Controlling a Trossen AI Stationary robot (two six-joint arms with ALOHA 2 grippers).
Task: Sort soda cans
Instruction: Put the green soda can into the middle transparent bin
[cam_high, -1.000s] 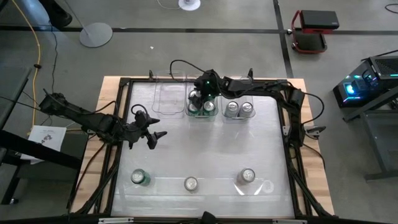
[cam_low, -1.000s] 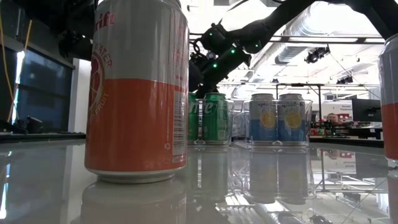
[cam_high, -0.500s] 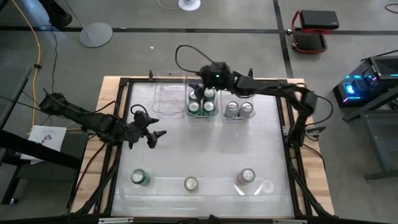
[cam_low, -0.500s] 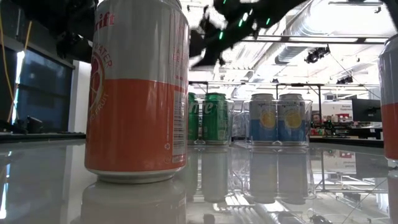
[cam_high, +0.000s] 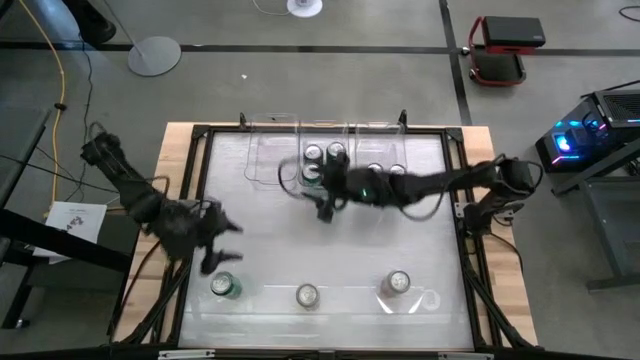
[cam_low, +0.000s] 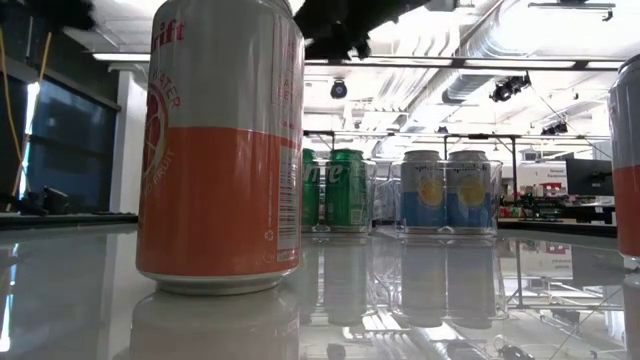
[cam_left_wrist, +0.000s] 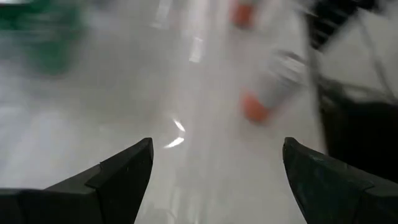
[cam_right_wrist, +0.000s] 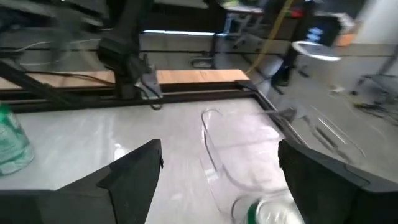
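We note the left claw raised at the desk's left side, fingers spread and empty, just beside the green can at the near edge. Two more cans, silver-topped and, stand along that same edge. The right claw hangs over the desk's middle, released, nothing between its fingers. Behind it, green cans sit in the middle clear bin, silver cans in the neighbouring bin.

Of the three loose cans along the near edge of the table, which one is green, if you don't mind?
The leftmost can, just below the left gripper. Its side shows green, whereas the middle can and right-hand can do not.
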